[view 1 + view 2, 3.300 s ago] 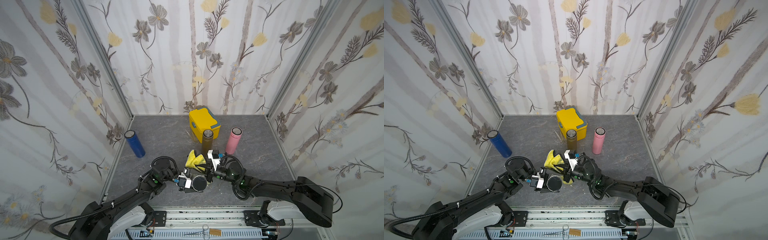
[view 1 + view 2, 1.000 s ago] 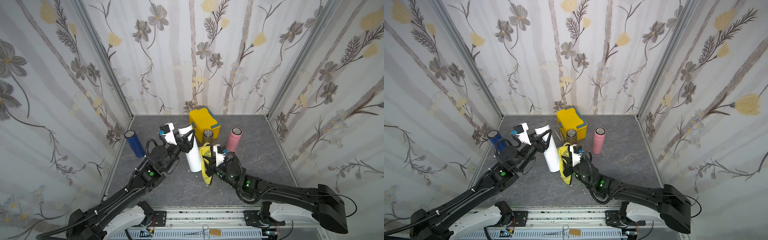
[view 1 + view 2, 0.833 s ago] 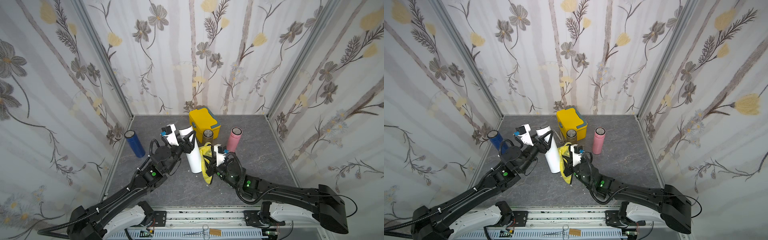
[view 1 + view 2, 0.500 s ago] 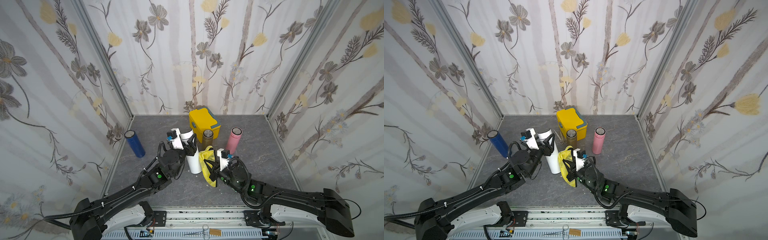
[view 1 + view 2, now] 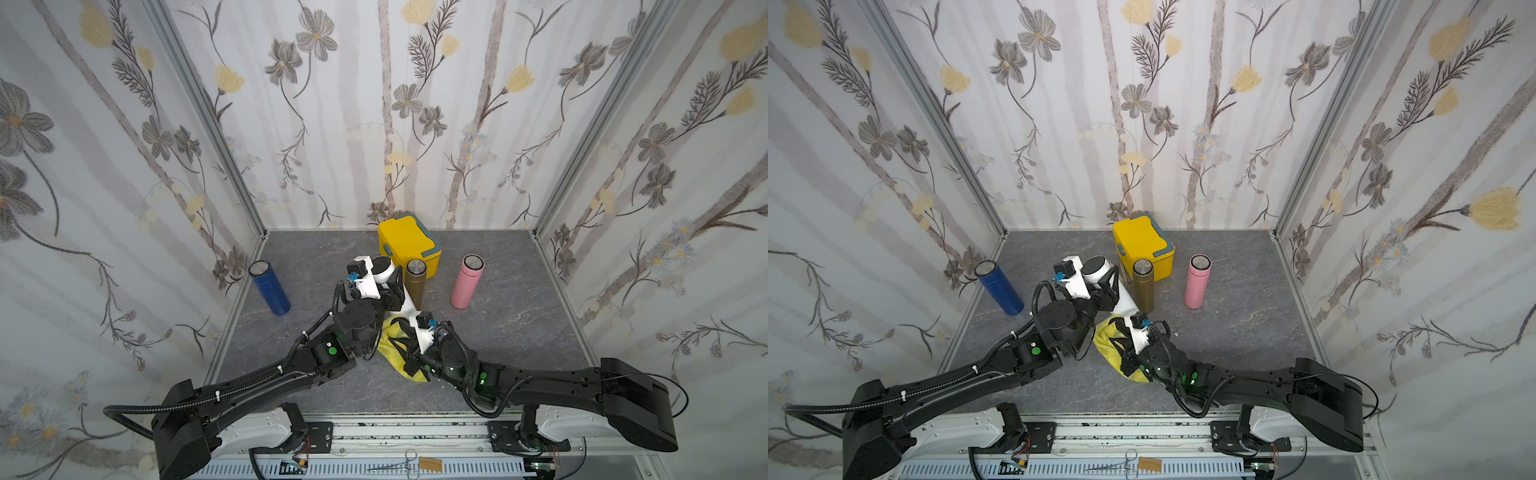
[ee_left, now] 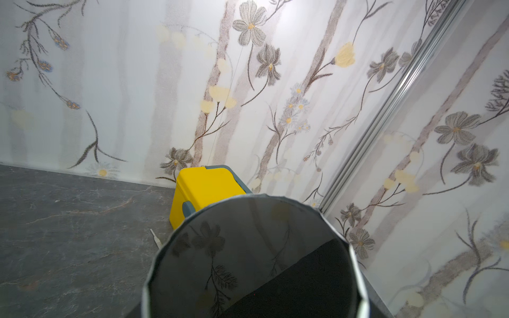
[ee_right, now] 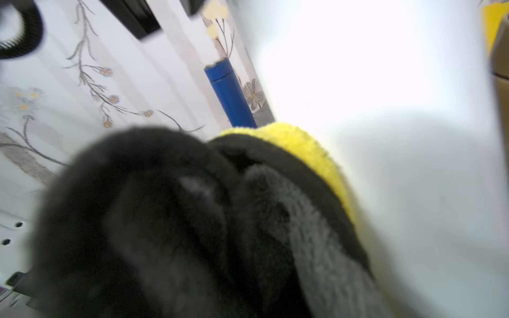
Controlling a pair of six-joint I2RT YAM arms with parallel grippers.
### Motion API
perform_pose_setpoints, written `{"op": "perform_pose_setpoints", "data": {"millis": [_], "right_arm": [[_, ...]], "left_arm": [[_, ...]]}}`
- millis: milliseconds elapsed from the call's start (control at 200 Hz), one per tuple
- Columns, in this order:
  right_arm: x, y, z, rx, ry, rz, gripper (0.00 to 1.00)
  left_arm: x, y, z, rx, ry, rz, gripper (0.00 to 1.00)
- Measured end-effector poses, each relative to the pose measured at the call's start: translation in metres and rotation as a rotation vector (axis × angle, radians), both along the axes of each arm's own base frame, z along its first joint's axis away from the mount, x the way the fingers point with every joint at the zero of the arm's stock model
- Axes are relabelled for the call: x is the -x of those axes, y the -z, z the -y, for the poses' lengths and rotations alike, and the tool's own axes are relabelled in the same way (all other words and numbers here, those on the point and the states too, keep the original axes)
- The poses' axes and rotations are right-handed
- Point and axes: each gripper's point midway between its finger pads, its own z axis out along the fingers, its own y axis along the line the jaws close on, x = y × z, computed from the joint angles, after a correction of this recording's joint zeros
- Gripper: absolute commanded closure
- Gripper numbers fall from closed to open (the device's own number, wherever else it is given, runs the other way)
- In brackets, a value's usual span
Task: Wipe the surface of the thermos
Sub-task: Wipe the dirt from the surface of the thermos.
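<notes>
Grey tabletop (image 5: 519, 345), white thermos (image 5: 1096, 267) held tilted, yellow cloth (image 5: 390, 347) now lower down

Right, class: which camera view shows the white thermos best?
A top view: the white thermos shows its cap and tilted body, gripped by the left end effector. The left wrist view shows only its shiny cap; the right wrist view, a blurred white side.

3 walls w/ pale floral wallpaper (image 5: 449, 83): grey + yellow flowers, brownish stems, faint vertical streaks. Alu corner posts (image 5: 212, 124) run up where back wall meets both side walls. Floor (image 5: 511, 332) dark grey, marbled w/ thin light veins, matte. Metal rail (image 5: 415, 432) along front edge. Light soft & even, approx. from above
</notes>
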Motion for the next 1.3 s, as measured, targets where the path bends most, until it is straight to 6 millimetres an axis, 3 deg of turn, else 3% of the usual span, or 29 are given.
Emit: {"op": "perform_pose_setpoints", "data": {"millis": [75, 235, 315, 445, 605, 654, 754, 909, 989, 1119, 1239, 1299], "right_arm": [[0.000, -0.016, 0.001, -0.034, 0.006, 0.017, 1.00], [-0.005, -0.080, -0.008, -0.131, 0.012, 0.102, 1.00], [-0.009, -0.094, -0.012, -0.148, 0.027, 0.119, 1.00], [-0.014, -0.074, -0.014, -0.100, 0.048, 0.110, 1.00], [-0.010, 0.001, -0.005, 0.032, 0.050, 0.026, 1.00], [-0.008, 0.016, -0.002, 0.062, 0.049, 0.007, 1.00], [-0.004, 0.009, -0.006, 0.053, 0.046, 0.014, 1.00], [-0.010, -0.060, -0.028, -0.066, 0.051, 0.088, 1.00], [-0.017, -0.074, -0.033, -0.093, 0.079, 0.106, 1.00], [-0.024, -0.047, -0.033, -0.045, 0.115, 0.085, 1.00], [-0.022, 0.007, -0.021, 0.054, 0.130, 0.032, 1.00], [-0.021, 0.022, -0.015, 0.085, 0.136, 0.015, 1.00]], "left_arm": [[-0.001, -0.002, -0.002, 0.020, -0.010, -0.006, 1.00], [0.000, 0.003, -0.003, 0.027, -0.017, -0.035, 1.00], [0.000, 0.001, -0.004, 0.040, -0.019, -0.041, 1.00], [-0.001, 0.005, -0.002, 0.040, -0.024, -0.055, 1.00], [-0.002, 0.009, -0.003, 0.033, -0.035, -0.065, 1.00], [-0.002, 0.009, -0.005, 0.037, -0.044, -0.067, 1.00], [-0.003, 0.007, -0.008, 0.045, -0.069, -0.071, 1.00], [-0.004, 0.006, -0.015, 0.061, -0.106, -0.085, 1.00], [-0.004, 0.007, -0.018, 0.071, -0.126, -0.096, 1.00], [-0.004, 0.011, -0.022, 0.071, -0.153, -0.114, 1.00], [-0.004, 0.011, -0.024, 0.085, -0.163, -0.128, 1.00], [-0.004, 0.011, -0.025, 0.094, -0.169, -0.134, 1.00]]}}
